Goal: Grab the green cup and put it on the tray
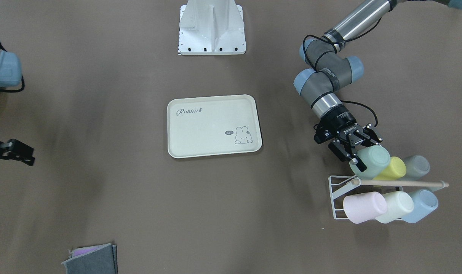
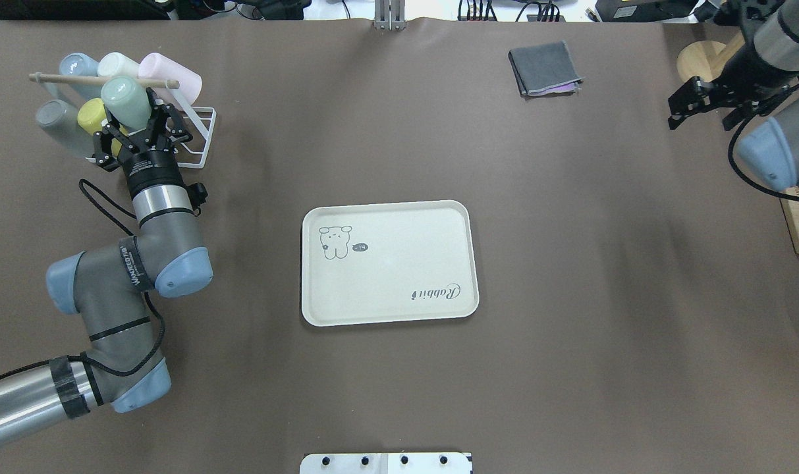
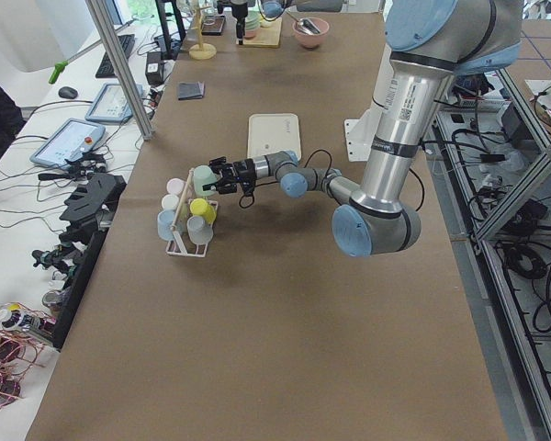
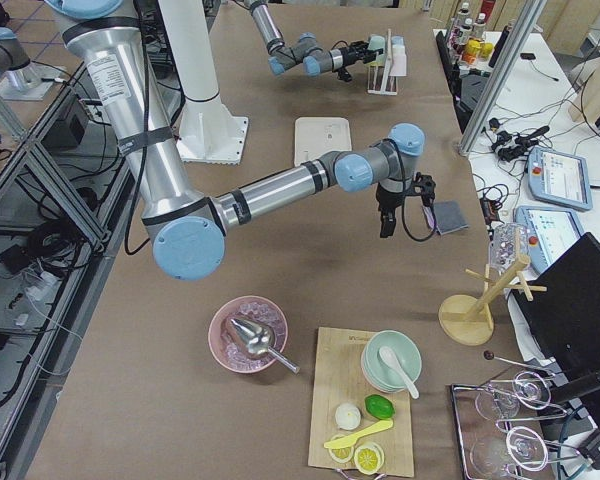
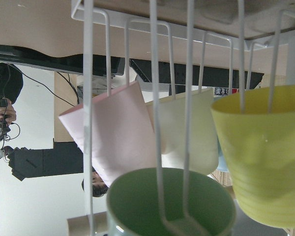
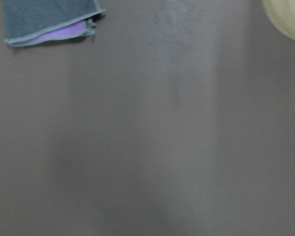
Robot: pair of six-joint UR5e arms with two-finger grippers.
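From the front, the left tool (image 1: 368, 154) has its fingers spread wide either side of the green cup (image 1: 375, 160). The cup sits on the rack (image 1: 335, 192) at this view's right, touching a yellow cup (image 1: 392, 169). I cannot tell whether the fingers press it. The tray (image 1: 208, 129) lies mid-counter, well apart.

From overhead, the right tool (image 2: 679, 108) hangs at the far right, near nothing. Its opening is wide.

In the left wrist view, a rack wire (image 5: 155, 98) runs down into the green cup's mouth, so the cup is on its peg. I judge drawing the cup off its peg to be the step in hand. Next the left tool must be sure of its grip, slide the cup off along the peg clear of its neighbour, then carry it to the tray.
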